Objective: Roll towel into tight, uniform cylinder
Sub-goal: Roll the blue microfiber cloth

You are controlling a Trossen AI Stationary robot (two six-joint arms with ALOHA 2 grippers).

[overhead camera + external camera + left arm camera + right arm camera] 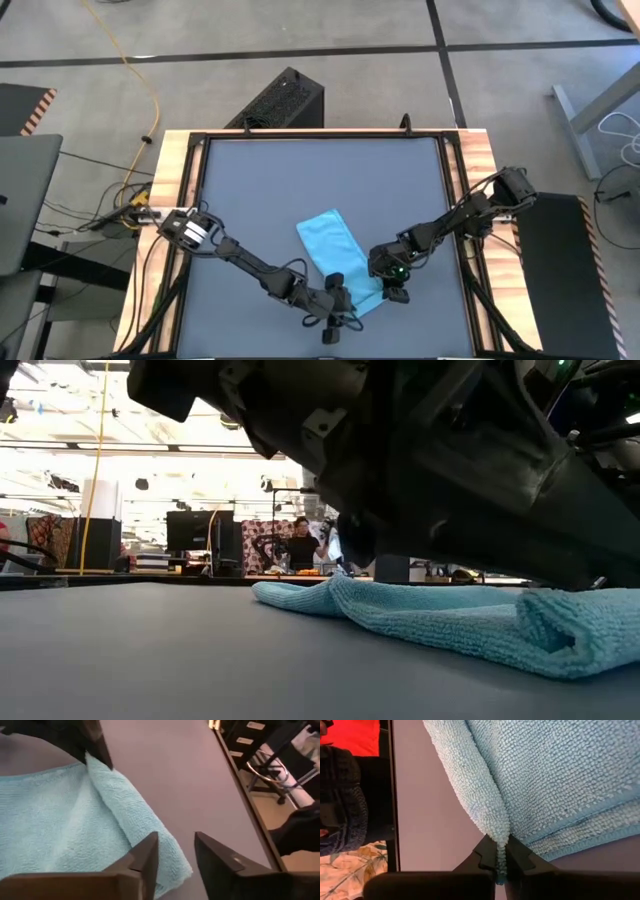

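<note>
I'm looking at the towel [335, 248] from overhead: it lies on the dark grey table [260, 190], right of centre and toward the near edge, as a long strip running diagonally. The far end is flat. The near end is folded over into a soft lip, not a roll.

Right gripper [395, 291] sits at the near right corner of the towel. In its wrist view the right gripper [501, 862] is clenched on a thin ridge of cloth; the fold of the towel [560, 775] runs straight down into the narrow gap between the fingers. So it is grasping the towel edge.

Left gripper [336, 318] is at the near end of the towel, just beside the right one. In its wrist view the left gripper [175, 855] has its jaws parted with bare table showing between them. One fingertip [149, 851] overlaps the folded edge of the towel [60, 825]; the other is off the cloth. Nothing pinched, so I call it released.

From table height the towel [440, 618] lies low and rumpled, with a thicker fold at the right end. The arms fill the top of that view. A person [301, 547] stands well beyond the table in the room behind.
</note>
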